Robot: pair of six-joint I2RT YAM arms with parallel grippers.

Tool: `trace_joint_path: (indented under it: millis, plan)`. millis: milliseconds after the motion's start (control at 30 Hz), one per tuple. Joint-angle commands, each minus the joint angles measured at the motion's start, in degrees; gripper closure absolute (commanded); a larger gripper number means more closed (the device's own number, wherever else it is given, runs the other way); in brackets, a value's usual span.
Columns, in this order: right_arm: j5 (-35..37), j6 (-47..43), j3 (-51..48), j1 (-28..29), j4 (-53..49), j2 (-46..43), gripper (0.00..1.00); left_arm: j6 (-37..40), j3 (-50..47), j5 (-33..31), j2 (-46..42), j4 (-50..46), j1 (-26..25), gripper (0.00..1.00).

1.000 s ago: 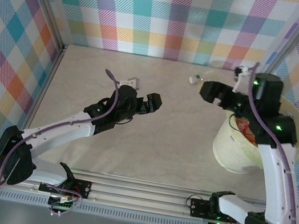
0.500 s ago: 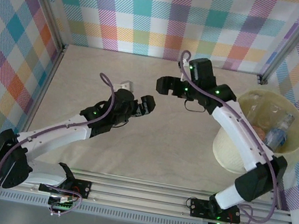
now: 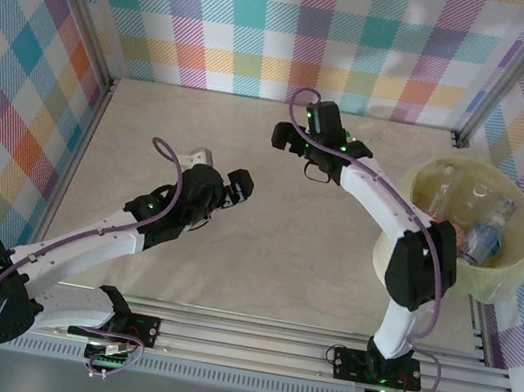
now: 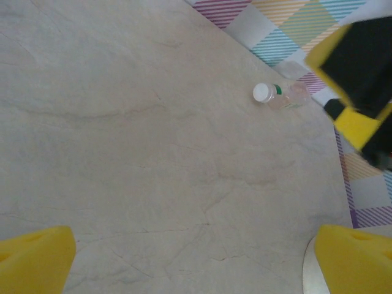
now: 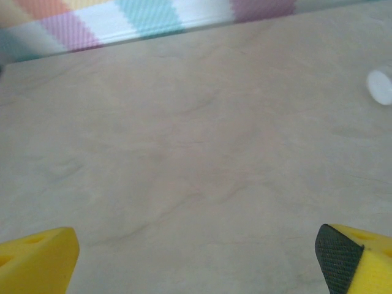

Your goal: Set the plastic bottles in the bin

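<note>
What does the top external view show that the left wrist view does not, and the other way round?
Top external: the bin at the right with bottles inside, and the left arm and right arm down to their bases. Left wrist: one bottle lying on its side near the wall, with a white cap. Both: the open left gripper, the pale table and the checked wall.

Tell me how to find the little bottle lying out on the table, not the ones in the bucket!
Start at the pale table and follow it to its far edge, where the checked wall begins. Just in front of that wall a small clear bottle lies on its side. It has a white cap with a green ring below it, and it lies alone, while the other bottles sit inside the bin.
</note>
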Motion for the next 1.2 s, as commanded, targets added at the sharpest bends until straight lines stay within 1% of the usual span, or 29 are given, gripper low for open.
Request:
trace_joint_path:
  millis: [0,67,200,400,567,667,767,900,1000,1067,1167]
  plan:
    - [7.87,6.22,3.52,-2.24,2.78,3.93,0.0,-1.17,-1.13,-1.48,-1.44,-1.08,0.78,0.0]
    - [9.48,9.18,4.64,-3.4,2.68,6.48,0.0,-1.3,-1.36,-1.49,-1.45,-1.38,1.0,0.0]
    - [9.61,14.46,6.97,-5.84,1.99,11.19,0.0,-1.68,-1.83,-1.65,-1.45,-1.78,1.3,0.0]
    - [9.55,15.05,17.52,-9.38,-4.33,20.69,0.0,-2.12,-3.21,-2.42,-1.71,-1.78,1.75,0.0]
    - [9.39,14.4,30.1,-11.7,-10.65,29.81,0.0,-2.15,-3.84,-3.03,-1.52,-1.94,2.79,0.0]
    - [9.41,14.44,36.97,-12.46,-13.62,34.49,0.02,-1.92,-3.9,-3.68,-1.37,-2.07,3.31,0.0]
    - [11.04,15.39,43.37,-12.91,-16.22,38.92,0.05,-1.64,-3.84,-4.35,-1.32,-2.4,3.81,0.0]
    - [13.4,18.85,52.81,-12.97,-21.34,45.09,0.07,-1.52,-3.93,-4.9,-0.89,-2.9,4.53,0.0]
    - [14.82,22.52,55.51,-13.19,-23.27,47.36,0.1,-1.52,-3.93,-5.1,-0.46,-3.07,4.93,0.0]
    - [15.79,25.59,55.32,-13.54,-24.22,47.59,0.12,-1.39,-3.92,-5.12,-0.14,-3.13,5.2,0.0]
    - [15.44,29.99,54.33,-14.57,-25.45,47.53,0.14,-1.34,-3.92,-5.17,0.27,-3.2,5.53,0.0]
